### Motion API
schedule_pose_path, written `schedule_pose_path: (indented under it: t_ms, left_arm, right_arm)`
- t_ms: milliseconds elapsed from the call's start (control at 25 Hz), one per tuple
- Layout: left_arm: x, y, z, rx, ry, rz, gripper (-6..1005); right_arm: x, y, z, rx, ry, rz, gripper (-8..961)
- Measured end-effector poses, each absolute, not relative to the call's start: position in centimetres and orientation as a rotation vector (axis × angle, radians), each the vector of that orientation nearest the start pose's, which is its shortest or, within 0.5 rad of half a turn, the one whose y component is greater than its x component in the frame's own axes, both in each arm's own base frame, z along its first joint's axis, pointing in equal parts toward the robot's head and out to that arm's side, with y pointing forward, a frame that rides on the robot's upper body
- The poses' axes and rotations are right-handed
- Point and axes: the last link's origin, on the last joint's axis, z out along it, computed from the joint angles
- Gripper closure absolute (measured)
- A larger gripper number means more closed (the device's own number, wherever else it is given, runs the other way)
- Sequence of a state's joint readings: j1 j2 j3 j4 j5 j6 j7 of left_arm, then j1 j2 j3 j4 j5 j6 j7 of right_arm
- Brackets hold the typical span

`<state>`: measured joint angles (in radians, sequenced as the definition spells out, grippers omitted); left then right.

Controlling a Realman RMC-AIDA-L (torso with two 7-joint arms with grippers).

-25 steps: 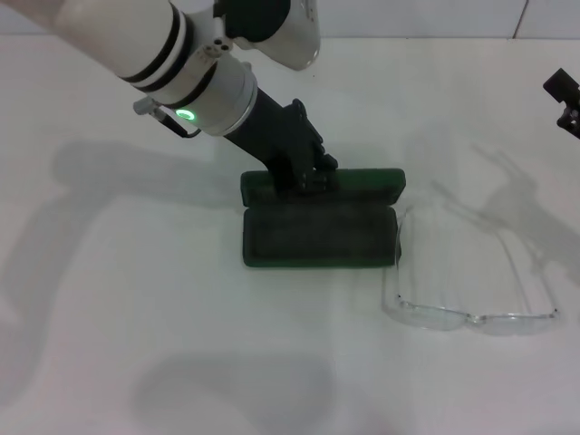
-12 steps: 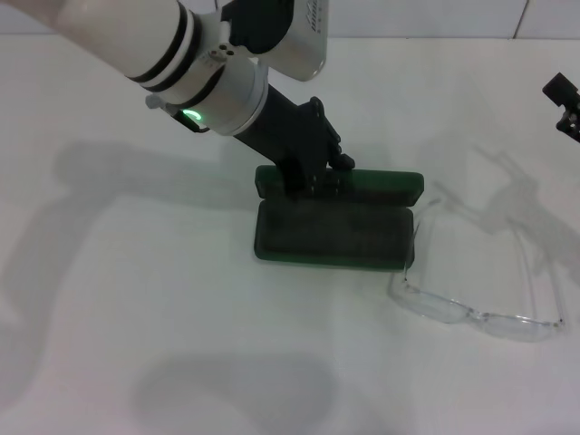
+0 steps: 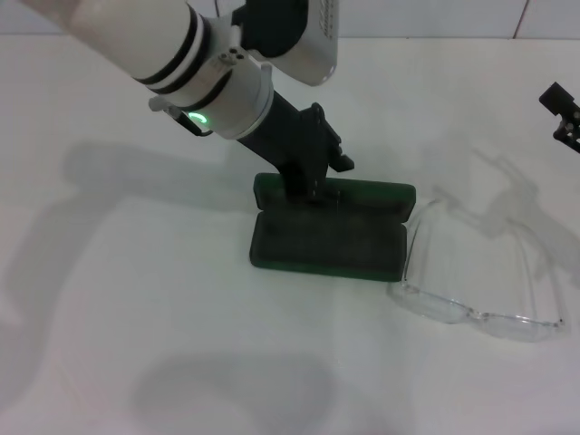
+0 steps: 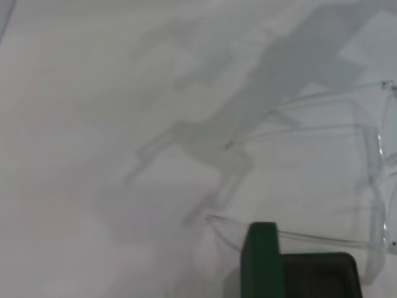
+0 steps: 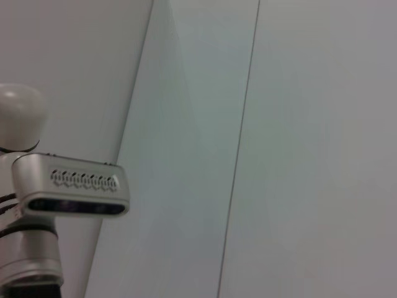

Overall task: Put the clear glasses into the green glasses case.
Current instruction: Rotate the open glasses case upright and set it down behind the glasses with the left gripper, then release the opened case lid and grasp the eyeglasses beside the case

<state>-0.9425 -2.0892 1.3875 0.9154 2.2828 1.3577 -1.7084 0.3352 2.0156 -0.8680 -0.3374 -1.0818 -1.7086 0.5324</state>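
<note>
The green glasses case (image 3: 326,240) lies open at the middle of the white table (image 3: 136,299) in the head view, lid (image 3: 376,195) on the far side. My left gripper (image 3: 315,188) comes down onto the lid's left half and seems shut on its edge. The clear glasses (image 3: 444,308) lie just right of the case, arms unfolded and pointing away, one arm touching the case's right end. In the left wrist view a corner of the case (image 4: 263,261) shows with the glasses (image 4: 381,155) beyond it. My right gripper (image 3: 566,113) is parked at the far right edge.
A tiled wall (image 3: 435,18) borders the table's far edge. The right wrist view shows only wall panels (image 5: 279,155) and my left arm with its wrist camera. Bare tabletop lies to the left and in front of the case.
The case has shifted a little to the right with my left gripper on its lid. It pushed the glasses, which turned and slid slightly right. The right arm stayed put.
</note>
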Motion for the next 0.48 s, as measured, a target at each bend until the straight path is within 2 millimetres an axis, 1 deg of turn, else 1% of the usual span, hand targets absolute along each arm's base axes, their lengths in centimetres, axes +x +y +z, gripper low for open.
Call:
schedule_pose_path:
  t_ms: [40, 120, 240, 320, 360, 400, 440, 480]
  left_arm:
    - [-9.6, 39.2, -6.4, -3.039, 0.276, 0.258, 788]
    - [-9.6, 39.2, -6.2, -3.034, 0.275, 0.247, 551]
    - [-9.3, 38.9, -6.0, -3.03, 0.269, 0.181, 484]
    - [-9.2, 38.7, -5.3, -3.011, 0.243, 0.092, 440]
    - [-9.2, 38.4, -4.7, -2.994, 0.219, 0.003, 418]
    - [-9.5, 37.9, -3.9, -2.964, 0.188, -0.126, 396]
    - [-10.1, 37.4, -3.4, -2.941, 0.165, -0.22, 374]
    - [-10.6, 36.6, -2.9, -2.91, 0.151, -0.363, 351]
  right_arm:
    - [28.8, 28.8, 5.0, -1.974, -0.005, 1.092, 119]
    - [28.9, 28.8, 5.0, -1.97, -0.002, 1.088, 119]
    - [29.0, 28.9, 5.1, -1.969, -0.005, 1.078, 120]
    - [28.8, 29.3, 5.2, -1.985, -0.006, 1.071, 121]
    - [28.6, 29.6, 5.2, -2.01, -0.004, 1.067, 121]
    - [28.4, 29.9, 5.3, -2.044, -0.001, 1.063, 121]
    - [28.0, 30.3, 5.4, -2.097, 0.003, 1.056, 121]
    - [27.6, 30.6, 5.6, -2.15, 0.0, 1.045, 122]
